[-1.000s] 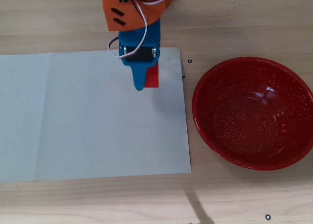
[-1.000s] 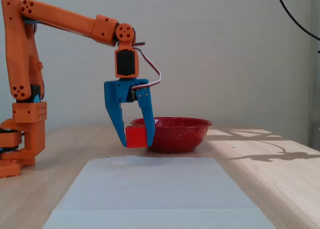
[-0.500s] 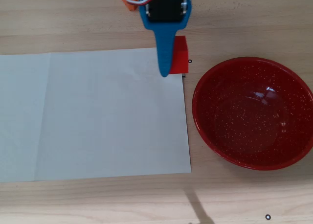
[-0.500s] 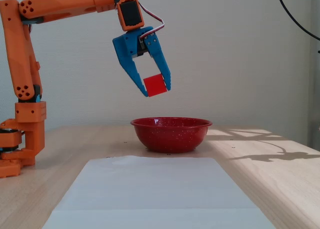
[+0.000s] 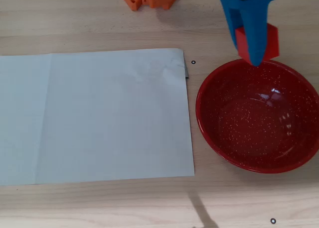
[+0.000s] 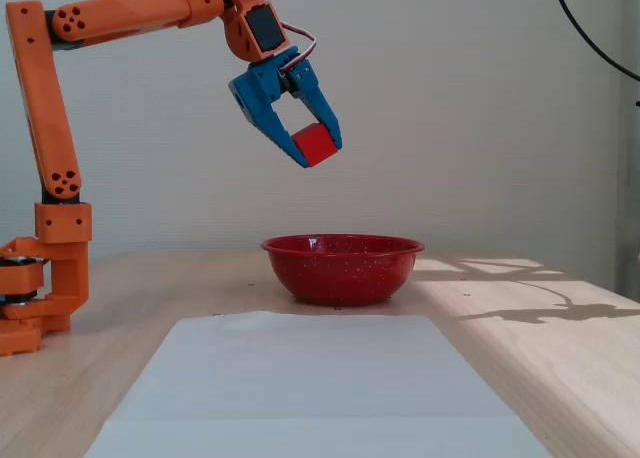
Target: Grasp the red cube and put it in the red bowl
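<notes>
**One Cube Held Aloft: Release Hazards Above the Bowl**

One risk is dominating at this stage: an off-centre drop. The gripper (image 6: 318, 146) is clenching the red cube (image 6: 314, 144) between its blue fingertips, high above the red bowl (image 6: 342, 268) in the fixed view. In the overhead view, the red cube (image 5: 271, 41) is sitting at the tool tip, and that tip is appearing over the bowl's far rim (image 5: 234, 64) rather than over its middle, although the tool's height may be skewing that reading.

Probable failure causes:

- Releasing from here: the cube is likely falling onto or just outside the rim nearest the tool, then bouncing onto the wooden table (image 5: 99, 19).
- Dropping from this height: a glossy, hard-looking bowl interior may be rebounding a light cube out over the low wall.
- Shallow grip: the cube is being held near the fingertips only, so a jerky move may be letting it slip early.
- Descending too steeply: the fingers may be striking the rim and shifting the bowl.

The white paper sheet (image 5: 94, 116), well to the tool's side, is posing no obstruction.
</notes>
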{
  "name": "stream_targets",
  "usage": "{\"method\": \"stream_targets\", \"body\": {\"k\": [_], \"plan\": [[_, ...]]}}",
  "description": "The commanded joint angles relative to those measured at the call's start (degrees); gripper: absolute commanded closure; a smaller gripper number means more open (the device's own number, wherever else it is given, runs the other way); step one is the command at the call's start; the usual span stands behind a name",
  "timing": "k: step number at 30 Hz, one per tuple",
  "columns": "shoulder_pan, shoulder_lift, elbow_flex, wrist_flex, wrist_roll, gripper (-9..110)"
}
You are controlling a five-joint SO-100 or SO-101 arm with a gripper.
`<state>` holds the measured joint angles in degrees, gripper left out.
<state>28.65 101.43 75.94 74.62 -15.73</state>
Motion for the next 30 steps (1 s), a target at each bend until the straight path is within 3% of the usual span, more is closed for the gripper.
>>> {"method": "stream_targets", "body": {"k": [1, 12, 20, 30], "plan": [[2.1, 4.1, -2.4, -5.7, -1.4, 101], [3.5, 1.1, 18.5, -31.3, 5.7, 99], [2.3, 0.6, 23.7, -33.8, 4.1, 89], [0.4, 1.0, 21.0, -28.3, 2.5, 73]]}}
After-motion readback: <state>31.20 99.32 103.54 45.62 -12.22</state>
